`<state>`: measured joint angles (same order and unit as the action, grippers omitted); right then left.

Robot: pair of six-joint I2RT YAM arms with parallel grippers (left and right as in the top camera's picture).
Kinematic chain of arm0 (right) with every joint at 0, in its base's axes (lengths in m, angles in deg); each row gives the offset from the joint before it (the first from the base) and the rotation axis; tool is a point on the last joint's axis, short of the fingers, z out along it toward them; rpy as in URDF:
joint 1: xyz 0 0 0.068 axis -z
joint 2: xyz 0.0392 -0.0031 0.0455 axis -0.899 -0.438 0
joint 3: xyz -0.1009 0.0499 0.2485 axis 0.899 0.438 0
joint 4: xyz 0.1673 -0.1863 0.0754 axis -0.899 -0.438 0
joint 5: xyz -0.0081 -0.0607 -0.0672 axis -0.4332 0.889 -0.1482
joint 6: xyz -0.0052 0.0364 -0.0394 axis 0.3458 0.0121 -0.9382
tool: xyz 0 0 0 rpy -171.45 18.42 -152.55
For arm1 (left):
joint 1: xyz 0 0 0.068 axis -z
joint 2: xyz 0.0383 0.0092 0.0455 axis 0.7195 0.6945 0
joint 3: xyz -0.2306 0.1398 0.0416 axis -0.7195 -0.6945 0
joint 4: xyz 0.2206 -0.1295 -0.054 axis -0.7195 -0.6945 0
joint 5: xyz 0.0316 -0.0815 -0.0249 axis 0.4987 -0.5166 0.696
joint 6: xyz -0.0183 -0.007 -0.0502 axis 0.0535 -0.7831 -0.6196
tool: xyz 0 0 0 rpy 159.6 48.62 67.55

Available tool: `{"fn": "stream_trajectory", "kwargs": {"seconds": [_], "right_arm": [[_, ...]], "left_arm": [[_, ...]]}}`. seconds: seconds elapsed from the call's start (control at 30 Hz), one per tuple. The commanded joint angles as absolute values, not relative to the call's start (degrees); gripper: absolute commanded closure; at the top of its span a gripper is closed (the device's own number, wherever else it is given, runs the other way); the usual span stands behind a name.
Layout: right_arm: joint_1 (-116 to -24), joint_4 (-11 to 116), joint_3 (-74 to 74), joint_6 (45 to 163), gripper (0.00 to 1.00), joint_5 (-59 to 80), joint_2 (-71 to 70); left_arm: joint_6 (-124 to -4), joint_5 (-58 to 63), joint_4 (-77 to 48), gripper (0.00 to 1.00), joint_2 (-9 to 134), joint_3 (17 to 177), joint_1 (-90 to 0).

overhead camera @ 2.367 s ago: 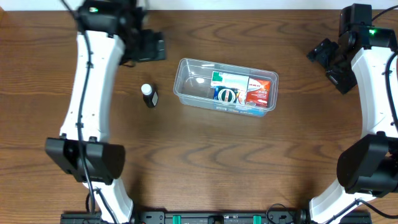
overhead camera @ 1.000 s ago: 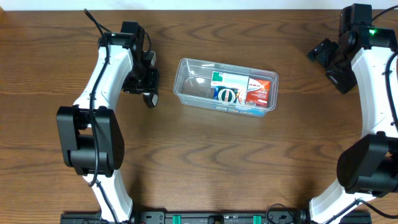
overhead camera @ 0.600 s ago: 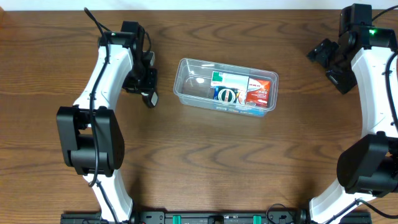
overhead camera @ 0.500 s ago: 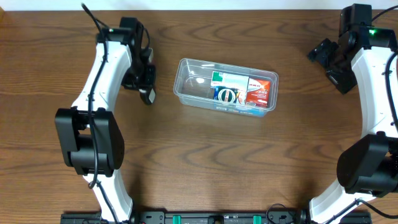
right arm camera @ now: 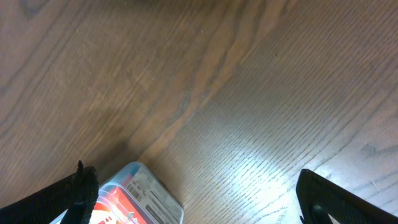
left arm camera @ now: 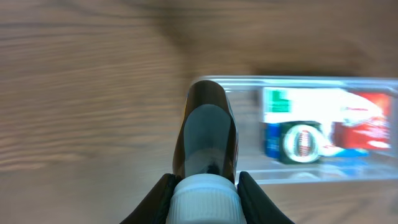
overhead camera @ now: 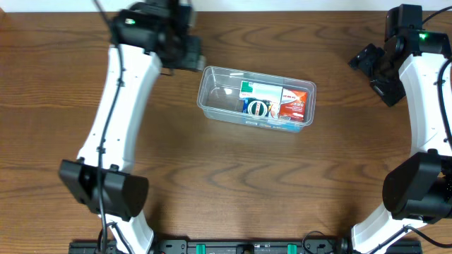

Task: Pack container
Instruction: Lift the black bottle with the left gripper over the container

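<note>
Just upper-left of the container [overhead camera: 212,95], the left gripper [left arm camera: 204,190] clamps a dark white-capped bottle [left arm camera: 206,137]. Empty, the right gripper [right arm camera: 199,190] gapes wide.

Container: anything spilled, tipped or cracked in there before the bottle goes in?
Nothing stands out. The container sits level, the boxes lie packed at its right end, and the left gripper holds the bottle by its cap. No spill shows.

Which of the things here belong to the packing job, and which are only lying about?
Job:
- clear plastic rectangular tub
- small dark bottle with white cap, held by left gripper
- green-and-white box, blue box, red box, inside the tub

Not in use:
- right gripper, open, off to the side
- brown wooden table
</note>
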<state>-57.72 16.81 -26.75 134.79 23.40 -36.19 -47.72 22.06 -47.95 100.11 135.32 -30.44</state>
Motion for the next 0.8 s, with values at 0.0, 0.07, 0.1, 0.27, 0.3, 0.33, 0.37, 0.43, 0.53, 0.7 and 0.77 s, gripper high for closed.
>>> {"fn": "stream_trajectory", "kwargs": {"seconds": [0.0, 0.07, 0.1, 0.27, 0.3, 0.33, 0.37, 0.43, 0.53, 0.7, 0.77], "right_arm": [[-57.3, 16.7, -26.8, 135.4, 0.01, 24.4, -36.5], [-57.3, 16.7, -26.8, 135.4, 0.01, 24.4, -36.5], [-57.3, 16.7, -26.8, 135.4, 0.01, 24.4, -36.5], [-57.3, 16.7, -26.8, 135.4, 0.01, 24.4, -36.5], [-57.3, 16.7, -26.8, 135.4, 0.01, 24.4, -36.5], [-57.3, 16.7, -26.8, 135.4, 0.01, 24.4, -36.5], [-57.3, 16.7, -26.8, 135.4, 0.01, 24.4, -36.5], [-57.3, 16.7, -26.8, 135.4, 0.01, 24.4, -36.5], [-57.3, 16.7, -26.8, 135.4, 0.01, 24.4, -36.5], [-57.3, 16.7, -26.8, 135.4, 0.01, 24.4, -36.5], [-57.3, 16.7, -26.8, 135.4, 0.01, 24.4, -36.5]], "left_arm": [[-50.3, 19.2, -46.9, 0.75, 101.6, 135.7, -26.7], [-50.3, 19.2, -46.0, 0.75, 102.5, 135.6, -25.1], [-50.2, 19.3, -45.5, 0.75, 103.2, 135.5, -24.4], [-50.3, 19.5, -44.4, 0.75, 107.6, 135.4, -23.2], [-50.3, 19.5, -44.2, 0.75, 108.6, 135.4, -23.2], [-50.3, 19.5, -44.1, 0.75, 109.5, 135.4, -23.2], [-50.3, 19.5, -44.0, 0.75, 110.4, 135.4, -23.2], [-50.3, 19.4, -43.7, 0.75, 112.0, 135.4, -23.2], [-50.3, 19.4, -42.8, 0.75, 114.4, 135.4, -23.0], [-50.3, 19.5, -42.3, 0.75, 118.7, 135.4, -22.8], [-50.3, 19.5, -41.7, 0.75, 119.8, 135.4, -22.8]]}}
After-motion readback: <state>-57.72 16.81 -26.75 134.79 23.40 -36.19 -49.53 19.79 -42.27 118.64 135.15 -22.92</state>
